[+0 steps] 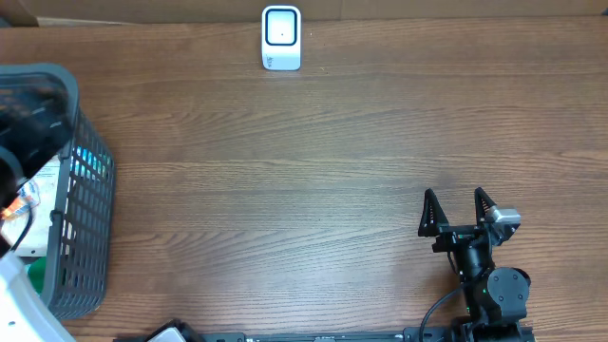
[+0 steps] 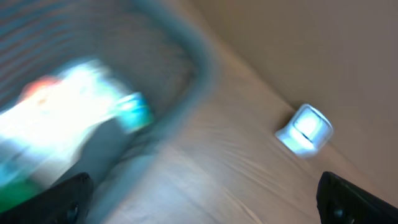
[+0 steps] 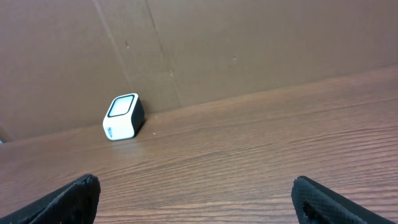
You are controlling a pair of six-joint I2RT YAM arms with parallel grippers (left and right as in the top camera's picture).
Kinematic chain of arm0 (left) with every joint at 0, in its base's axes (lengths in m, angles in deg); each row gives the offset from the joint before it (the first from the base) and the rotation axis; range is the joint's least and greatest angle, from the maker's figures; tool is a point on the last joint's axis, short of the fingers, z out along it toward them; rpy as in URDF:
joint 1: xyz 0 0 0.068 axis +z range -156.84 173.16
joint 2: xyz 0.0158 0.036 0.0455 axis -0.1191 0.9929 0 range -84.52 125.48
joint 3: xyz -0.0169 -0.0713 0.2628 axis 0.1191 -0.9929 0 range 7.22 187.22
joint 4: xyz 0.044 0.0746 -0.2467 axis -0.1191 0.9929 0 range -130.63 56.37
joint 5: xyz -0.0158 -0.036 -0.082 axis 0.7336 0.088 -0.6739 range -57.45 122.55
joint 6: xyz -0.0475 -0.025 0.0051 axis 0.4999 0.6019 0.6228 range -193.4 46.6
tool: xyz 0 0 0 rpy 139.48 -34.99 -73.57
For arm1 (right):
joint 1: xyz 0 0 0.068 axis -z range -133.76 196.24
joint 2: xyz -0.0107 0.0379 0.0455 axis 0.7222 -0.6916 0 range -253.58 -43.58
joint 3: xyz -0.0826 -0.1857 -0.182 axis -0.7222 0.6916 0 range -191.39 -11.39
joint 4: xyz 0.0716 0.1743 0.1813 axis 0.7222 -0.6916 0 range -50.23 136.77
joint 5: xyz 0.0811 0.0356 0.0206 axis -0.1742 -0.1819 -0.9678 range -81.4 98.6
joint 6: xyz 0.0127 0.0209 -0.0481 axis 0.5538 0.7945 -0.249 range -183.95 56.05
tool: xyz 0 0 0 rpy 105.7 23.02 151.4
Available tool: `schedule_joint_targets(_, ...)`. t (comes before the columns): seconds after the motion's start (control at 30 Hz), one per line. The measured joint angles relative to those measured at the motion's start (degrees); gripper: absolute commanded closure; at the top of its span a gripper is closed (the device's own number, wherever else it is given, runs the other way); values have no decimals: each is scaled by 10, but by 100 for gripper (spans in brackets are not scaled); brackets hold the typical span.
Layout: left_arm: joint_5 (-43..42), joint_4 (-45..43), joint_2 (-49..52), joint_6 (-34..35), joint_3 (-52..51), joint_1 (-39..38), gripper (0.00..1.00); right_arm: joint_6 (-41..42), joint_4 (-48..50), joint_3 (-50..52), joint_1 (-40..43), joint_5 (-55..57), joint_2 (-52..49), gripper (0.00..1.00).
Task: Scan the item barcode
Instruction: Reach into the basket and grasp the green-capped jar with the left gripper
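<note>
The white barcode scanner [image 1: 281, 38] stands at the table's far edge, also seen in the left wrist view [image 2: 305, 129] and the right wrist view [image 3: 123, 116]. Items lie in the grey mesh basket [image 1: 85, 228] at the left; a white packet with red and teal marks [image 2: 68, 106] shows blurred inside it. My left arm [image 1: 28, 109] hangs over the basket, and its gripper [image 2: 202, 199] is open and empty above the basket's rim. My right gripper [image 1: 455, 198] rests low at the front right, open and empty [image 3: 196, 196], facing the scanner.
A green object [image 1: 36, 274] shows through the basket's near corner. A brown cardboard wall [image 3: 249, 43] runs behind the scanner. Bare wooden tabletop [image 1: 285, 190] lies between the basket, the scanner and the right arm.
</note>
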Motion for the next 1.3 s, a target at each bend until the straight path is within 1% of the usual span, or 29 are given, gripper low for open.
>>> schedule_joint_targets(0.1,51,25,11,55,-4,62,0,0,0,0,0,0,0,0)
schedule_joint_targets(0.27,112,54,59,94,-31,97,0,0,0,0,0,0,0,0)
schedule_joint_targets(0.47,163,94,143,105,-45,132,0,0,0,0,0,0,0,0)
schedule_joint_targets(0.67,180,109,176,107,-62,172,0,0,0,0,0,0,0,0)
schedule_joint_targets(0.8,183,85,182,104,-128,197,0,0,0,0,0,0,0,0)
schedule_joint_targets(1.03,179,-2,188,76,-260,245,0,0,0,0,0,0,0,0)
schedule_joint_targets(1.17,163,-45,188,51,-309,266,3,0,0,0,0,0,0,0)
schedule_joint_targets(1.3,155,-70,188,35,-337,266,3,0,0,0,0,0,0,0)
